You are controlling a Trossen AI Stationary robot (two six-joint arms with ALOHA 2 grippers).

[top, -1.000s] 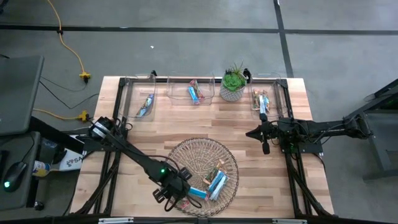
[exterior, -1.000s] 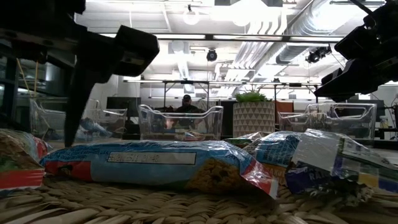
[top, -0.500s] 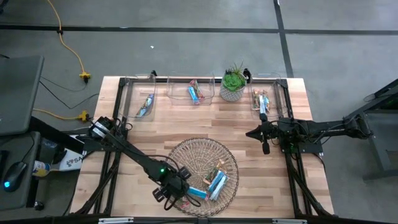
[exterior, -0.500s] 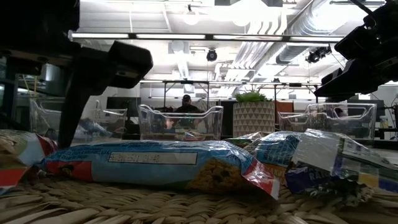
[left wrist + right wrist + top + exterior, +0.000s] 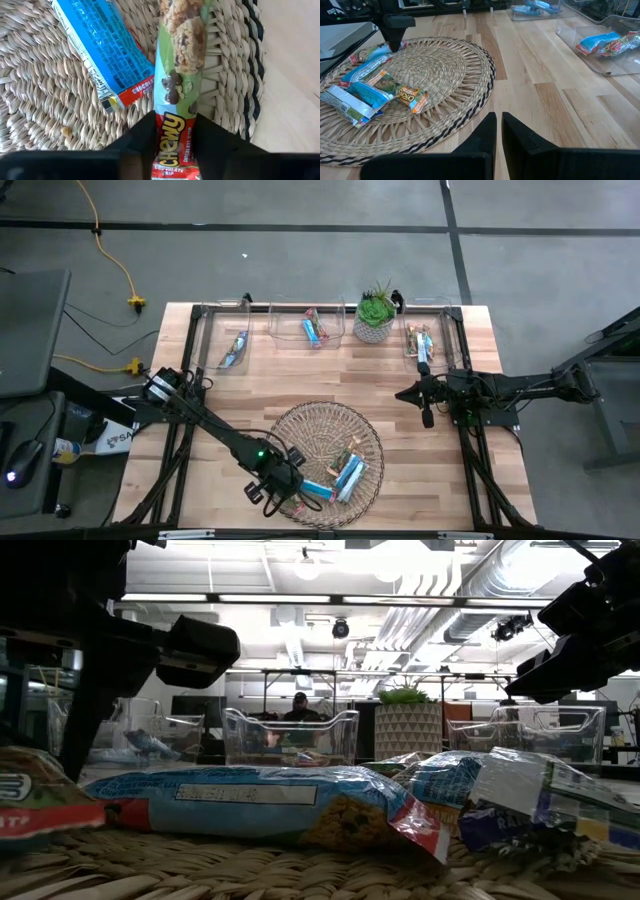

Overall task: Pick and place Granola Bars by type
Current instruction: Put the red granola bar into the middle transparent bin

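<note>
Pick step underway, by the look of it: left gripper [image 5: 172, 137] down at the near-left edge of the woven basket [image 5: 300, 430], fingers closing on the end of a green-and-red Chewy bar [image 5: 176, 75], which pokes out between them over the basket rim. Right beside that one, a blue-wrapped bar [image 5: 102, 50] lying flat on the weave, touching or nearly so. More Granola Bars [image 5: 345, 473] piled toward the near-right part of the basket, blue ones plus a tan one with an orange end [image 5: 402, 92]. The bar is not gripped or lifted yet. Next move probably: lift straight up without dragging the blue neighbour along, then carry across to whichever far-side bin matches the type. Worth checking the grip, since only the wrapper end sits between the fingers and foil could slip. Farther back and off to the right, right gripper [image 5: 427, 416] parked over bare wood [image 5: 420, 460], fingers pressed together and holding nothing, just waiting. Along the far edge, clear bins: left bin [image 5: 230, 345] with a bar or two, middle bin [image 5: 310, 328] with blue and red ones, then the potted plant [image 5: 375, 312], then the right bin [image 5: 420, 340] with a mixed-looking few. Sorting clearly partway, with several bars yet to move.
</note>
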